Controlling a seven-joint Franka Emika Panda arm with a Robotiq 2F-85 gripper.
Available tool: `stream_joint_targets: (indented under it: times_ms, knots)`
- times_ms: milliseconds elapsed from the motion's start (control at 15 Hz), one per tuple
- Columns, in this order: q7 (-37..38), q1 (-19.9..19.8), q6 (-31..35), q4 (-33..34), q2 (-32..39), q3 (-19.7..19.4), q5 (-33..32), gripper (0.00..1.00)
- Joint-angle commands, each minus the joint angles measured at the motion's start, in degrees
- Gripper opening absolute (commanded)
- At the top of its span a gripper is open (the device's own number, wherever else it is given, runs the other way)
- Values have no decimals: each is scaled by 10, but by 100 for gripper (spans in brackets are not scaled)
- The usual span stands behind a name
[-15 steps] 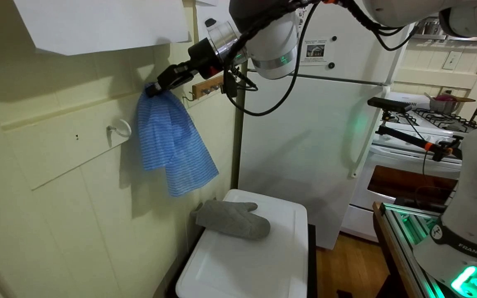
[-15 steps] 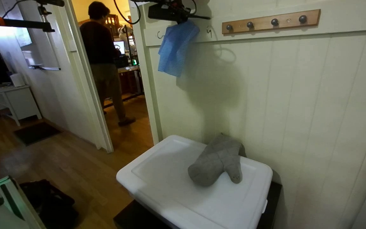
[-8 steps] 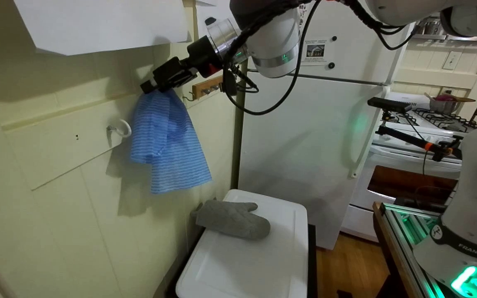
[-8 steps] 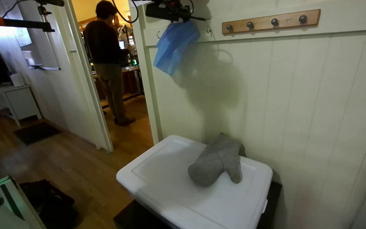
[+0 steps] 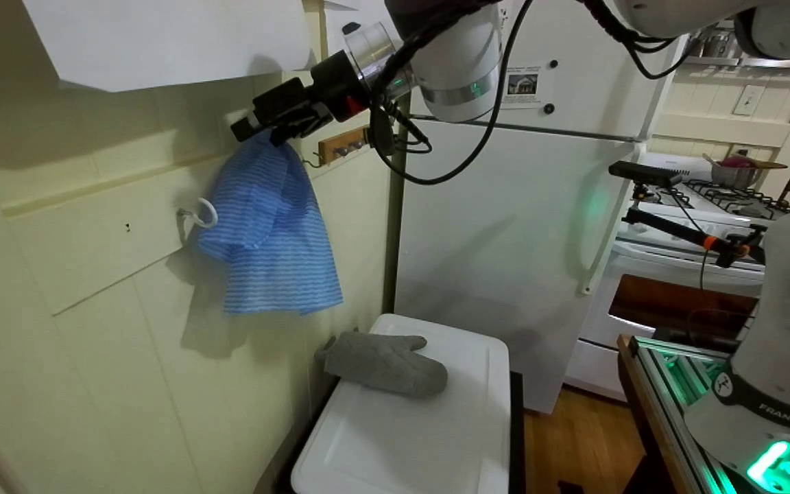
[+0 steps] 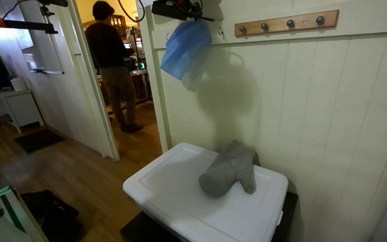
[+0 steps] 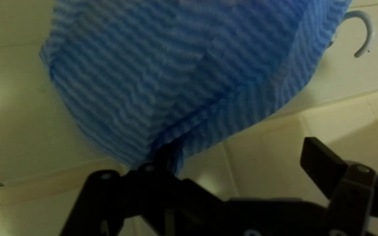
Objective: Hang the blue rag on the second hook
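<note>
The blue rag (image 5: 271, 233), limp with fine pale stripes, hangs down against the wall strip in both exterior views. In the wrist view the rag (image 7: 176, 72) fills the upper middle, and its gathered end meets only the finger (image 7: 167, 155) on the left. My gripper (image 7: 238, 147) stands open there, with bare wall visible across the wide gap. In an exterior view the gripper (image 5: 260, 134) is right at the top of the rag, a finger at each side. The second hook is hidden behind the cloth; whether the rag rests on it cannot be seen.
Curved hooks flank the rag: an outer hook (image 5: 201, 214) and another hook (image 6: 220, 32) beside the brown peg bar (image 6: 287, 23). A white box-like panel (image 5: 169, 41) juts out above. Below, a grey mitt (image 5: 385, 363) lies on a white bin lid (image 5: 409, 439).
My gripper has opened, its fingers spreading apart. It has risen slightly, and the rag's lower part has shifted toward the outer hook. A person in the doorway has moved a little.
</note>
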Motion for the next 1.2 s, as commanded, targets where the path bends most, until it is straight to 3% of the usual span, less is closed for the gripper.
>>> stream_joint_targets:
  times_ms: [0, 600, 933, 1133]
  knots:
    - [6, -4, -23, -9, -22, 6, 16, 100]
    - [26, -3, -26, -16, -38, 6, 10, 100]
    - [83, 4, -27, -31, -37, -12, -32, 100]
    - [113, -3, -60, -20, -36, -12, -26, 100]
